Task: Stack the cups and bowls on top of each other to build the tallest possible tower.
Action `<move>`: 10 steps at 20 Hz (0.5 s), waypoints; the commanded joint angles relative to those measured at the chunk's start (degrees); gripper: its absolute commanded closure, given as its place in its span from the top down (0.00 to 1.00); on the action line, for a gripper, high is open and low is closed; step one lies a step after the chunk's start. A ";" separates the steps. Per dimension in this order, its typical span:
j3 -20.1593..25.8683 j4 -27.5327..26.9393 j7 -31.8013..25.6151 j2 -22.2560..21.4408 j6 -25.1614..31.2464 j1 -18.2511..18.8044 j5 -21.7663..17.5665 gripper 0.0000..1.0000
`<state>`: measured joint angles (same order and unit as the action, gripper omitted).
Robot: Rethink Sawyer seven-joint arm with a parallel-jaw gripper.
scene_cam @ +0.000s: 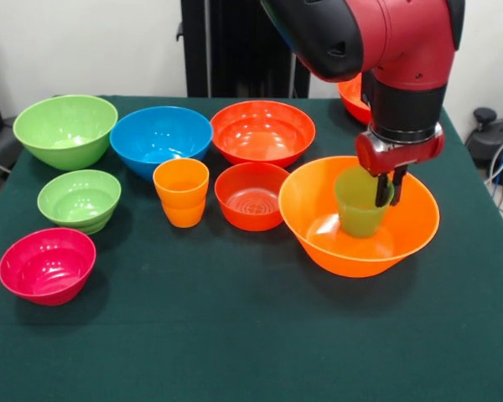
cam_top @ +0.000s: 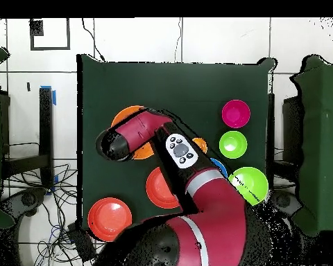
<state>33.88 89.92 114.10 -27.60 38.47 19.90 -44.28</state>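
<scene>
No readable brand, label or writing on any cup, bowl or the arm; the arm's round button pad (cam_top: 181,149) shows marks too small to read. Count in front view: 8 bowls, 2 cups. Bowls: lrg orange bowl (scene_cam: 318,219), red-orange bowl (scene_cam: 262,131) at back centre, small red-orange bowl (scene_cam: 251,196) in front of it, blue bowl (scene_cam: 160,138), lrg green bowl (scene_cam: 65,129), small green bowl (scene_cam: 80,199), pink bowl (scene_cam: 47,265), plus another red-orange bowl (scene_cam: 350,96) partly hidden behind the arm at table's far edge. Cups: orange cup (scene_cam: 181,193) stands upright betw. blue bowl and small red-orange bowl; green cup (scene_cam: 358,205) stands upright inside lrg orange bowl. Gripper (scene_cam: 390,190) is down at the green cup's rim, fingers narrow, pinching the cup wall, one finger inside and one outside. All on dark green table (scene_cam: 235,335). Overhead view: arm covers most of the middle; lrg orange bowl only peeks out beneath it.
</scene>
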 commanded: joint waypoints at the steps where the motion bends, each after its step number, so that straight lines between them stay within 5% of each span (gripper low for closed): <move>1: 0.39 -7.96 -15.95 5.23 6.38 -0.79 -3.20 0.00; 10: 0.62 -6.51 -18.14 4.25 8.79 0.99 -2.74 0.00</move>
<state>34.11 86.51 114.10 -26.54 41.56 19.88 -44.24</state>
